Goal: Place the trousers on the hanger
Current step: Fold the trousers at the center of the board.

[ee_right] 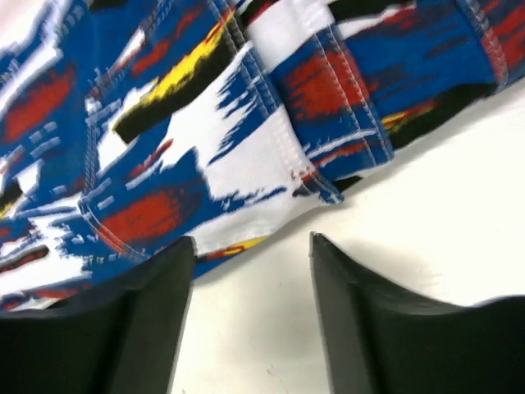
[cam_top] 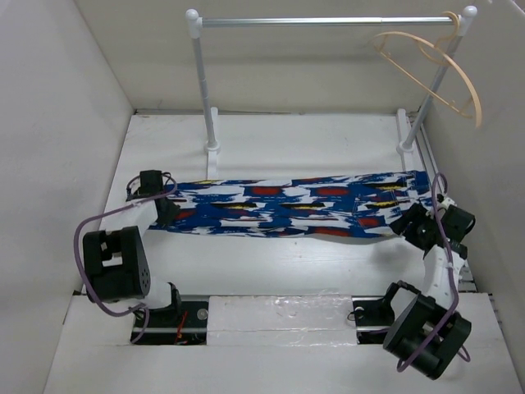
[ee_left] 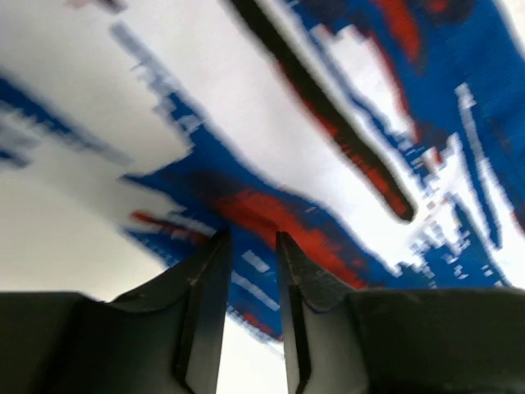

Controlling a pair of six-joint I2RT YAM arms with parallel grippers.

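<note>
The trousers (cam_top: 287, 205) lie flat in a long band across the table, leg ends at the left, waist at the right. The tan hanger (cam_top: 439, 70) hangs by its hook from the right end of the rail, apart from both grippers. My left gripper (cam_top: 166, 209) is low over the leg end; in the left wrist view its jaws (ee_left: 250, 238) stand a narrow gap apart, straddling the print's edge (ee_left: 328, 123), with nothing clamped. My right gripper (cam_top: 408, 223) is open at the waist's near edge; in the right wrist view (ee_right: 250, 240) the fabric (ee_right: 205, 123) lies just beyond the fingertips.
The silver rail (cam_top: 328, 21) on white posts (cam_top: 203, 90) stands at the back of the table. White walls close in at both sides. Bare tabletop (cam_top: 287, 271) runs between the trousers and the arm bases.
</note>
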